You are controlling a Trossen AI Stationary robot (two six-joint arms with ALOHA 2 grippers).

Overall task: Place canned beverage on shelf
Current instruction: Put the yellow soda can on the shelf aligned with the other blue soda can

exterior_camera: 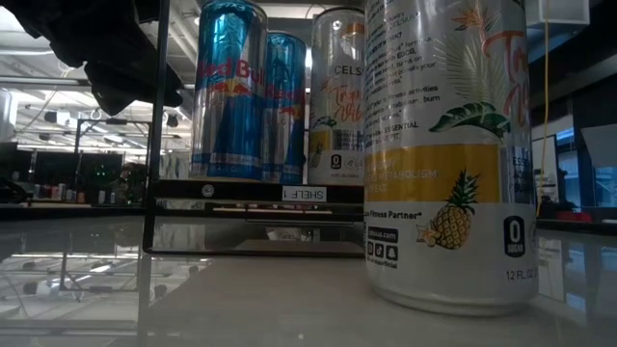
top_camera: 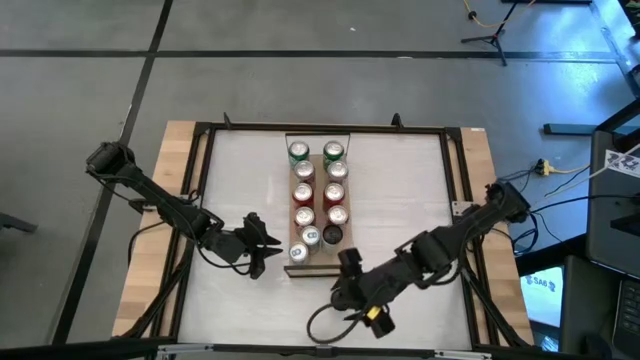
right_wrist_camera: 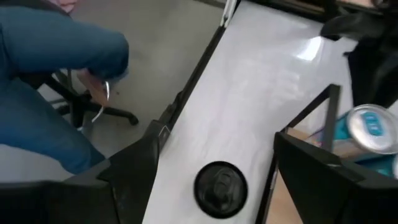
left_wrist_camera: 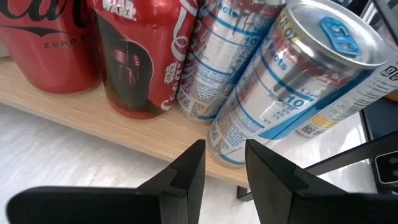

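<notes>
Nearly there: black-top can below my right fingers

Right gripper (right_wrist_camera: 214, 165) sat bottom-centre of the high view, fingers spread wide w/ the can (right_wrist_camera: 220, 188) below them, not touching. The can stood on the white table just beside the shelf (top_camera: 298, 268) end. Risk, imo: closing off-centre could tip it into the shelf frame. Left gripper (left_wrist_camera: 225, 169), fingers nearly shut and empty, hovered by the blue-silver can (left_wrist_camera: 292, 81).

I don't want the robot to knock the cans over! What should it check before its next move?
1. Right gripper jaws open: ok.
2. Black-topped can upright between those jaws: not yet.
3. Left gripper holding nothing: ok.
4. Left gripper clear of the blue-silver can: cannot tell.
5. Free spot on the shelf: cannot tell.
6. Person's blue sleeve off the table: ok.
</notes>
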